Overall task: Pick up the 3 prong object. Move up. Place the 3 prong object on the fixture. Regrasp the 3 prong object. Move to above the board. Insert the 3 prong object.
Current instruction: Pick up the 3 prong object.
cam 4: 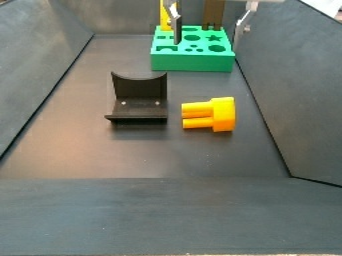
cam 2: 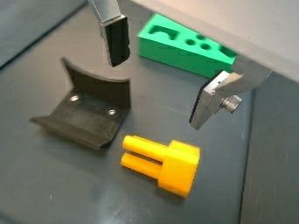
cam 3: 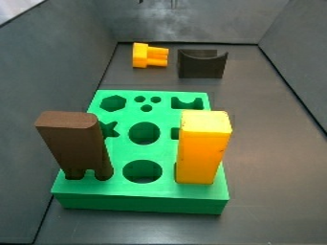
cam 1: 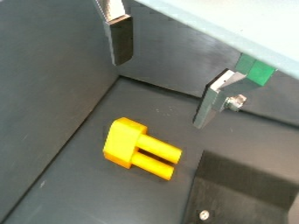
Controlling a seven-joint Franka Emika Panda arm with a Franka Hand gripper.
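Observation:
The 3 prong object (cam 2: 163,160) is a small orange-yellow block lying on its side on the dark floor, seen in both wrist views (cam 1: 140,149) and both side views (cam 3: 149,55) (cam 4: 210,114). It lies right beside the dark fixture (cam 2: 84,109) (cam 4: 136,98) (cam 3: 201,62), apart from it. My gripper (cam 2: 163,70) (cam 1: 167,68) hangs open and empty above the floor, higher than the object, almost straight above it. In a side view the fingertips (cam 4: 245,15) only show at the upper edge.
The green board (cam 3: 141,201) (cam 4: 194,62) carries a tall brown block (cam 3: 71,144) and a tall yellow-orange block (cam 3: 202,144). Sloped dark walls (cam 4: 54,70) close in the floor on both sides. A corner of the fixture (cam 1: 239,188) shows in a wrist view.

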